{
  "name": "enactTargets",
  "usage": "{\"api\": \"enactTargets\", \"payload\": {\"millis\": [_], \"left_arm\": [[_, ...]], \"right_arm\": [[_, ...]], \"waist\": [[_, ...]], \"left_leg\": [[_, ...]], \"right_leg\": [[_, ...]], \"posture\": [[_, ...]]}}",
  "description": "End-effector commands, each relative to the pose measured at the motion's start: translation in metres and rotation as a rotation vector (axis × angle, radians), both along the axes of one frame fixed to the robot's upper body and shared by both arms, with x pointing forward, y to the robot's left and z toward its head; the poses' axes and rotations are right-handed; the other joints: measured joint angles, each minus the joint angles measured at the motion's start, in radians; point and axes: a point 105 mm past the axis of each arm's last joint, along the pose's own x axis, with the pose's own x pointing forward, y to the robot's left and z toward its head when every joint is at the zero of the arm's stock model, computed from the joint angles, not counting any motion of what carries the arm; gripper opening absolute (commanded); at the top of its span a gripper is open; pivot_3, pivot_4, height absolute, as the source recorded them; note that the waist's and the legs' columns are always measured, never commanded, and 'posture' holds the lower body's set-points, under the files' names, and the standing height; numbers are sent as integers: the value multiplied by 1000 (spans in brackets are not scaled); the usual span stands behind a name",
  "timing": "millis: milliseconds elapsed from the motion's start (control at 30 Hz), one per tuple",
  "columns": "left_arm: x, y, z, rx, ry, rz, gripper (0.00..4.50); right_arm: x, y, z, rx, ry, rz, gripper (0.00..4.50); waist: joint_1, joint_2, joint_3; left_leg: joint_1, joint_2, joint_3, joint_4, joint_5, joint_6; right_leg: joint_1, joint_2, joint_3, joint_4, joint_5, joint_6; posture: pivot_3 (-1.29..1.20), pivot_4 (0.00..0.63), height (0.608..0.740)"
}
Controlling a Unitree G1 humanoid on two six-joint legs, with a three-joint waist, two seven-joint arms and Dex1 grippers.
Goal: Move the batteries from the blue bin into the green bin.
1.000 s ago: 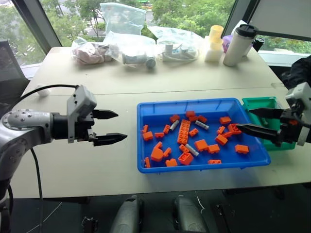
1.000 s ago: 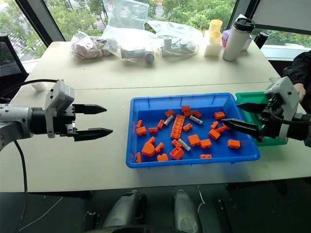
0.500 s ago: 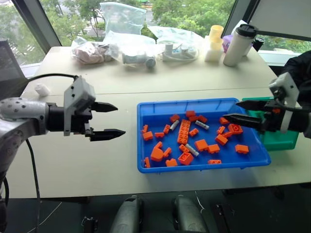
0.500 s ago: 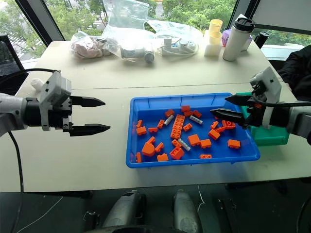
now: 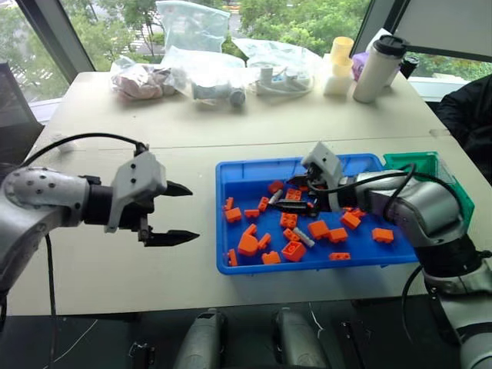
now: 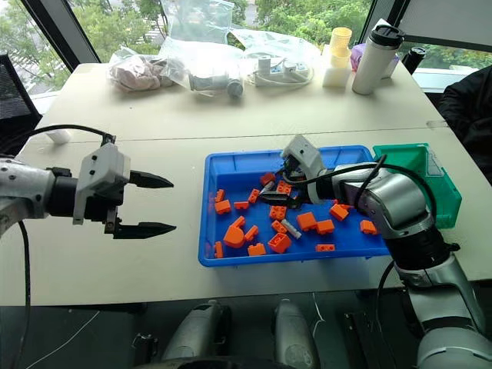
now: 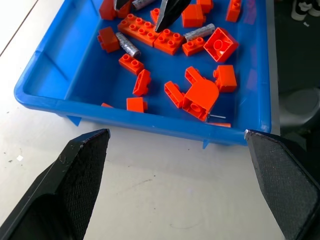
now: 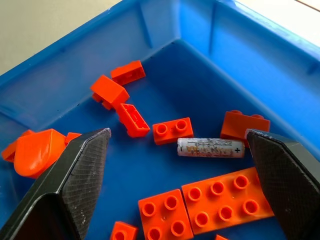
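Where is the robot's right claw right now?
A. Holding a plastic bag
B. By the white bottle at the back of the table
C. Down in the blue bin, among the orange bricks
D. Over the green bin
C. The right claw reaches into the blue bin with its fingers spread wide, and the right wrist view shows a battery lying between them among orange bricks.

The right gripper [image 5: 296, 193] and its forearm covered part of the blue bin [image 5: 254, 270], hiding several orange bricks [image 5: 290, 250] beneath them. The green bin [image 6: 444, 201] was partly masked by the same arm; its contents could not be determined. In the right wrist view the battery [image 8: 210, 148] carried print too small to read. The bags [image 5: 196, 73] at the counter [image 5: 115, 277] far edge held items too indistinct to identify.
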Motion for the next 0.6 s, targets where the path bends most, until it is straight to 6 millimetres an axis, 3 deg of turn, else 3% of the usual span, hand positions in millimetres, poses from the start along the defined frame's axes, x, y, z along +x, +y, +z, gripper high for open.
{"api": "enactTargets", "payload": {"millis": [33,600], "left_arm": [[-2,-5,6,0,-63,0,4494],[9,-11,5,-10,-92,0,4494]], "right_arm": [[10,4,5,-29,-22,-54,4454],[21,8,-23,-137,-3,-107,4454]], "waist": [[-1,0,0],[-3,0,0]], "left_leg": [[0,0,0,0,0,0],[0,0,0,0,0,0]], "right_leg": [[0,0,0,0,0,0],[-1,2,0,1,0,0]], "posture": [[0,150,740],[0,150,740]]}}
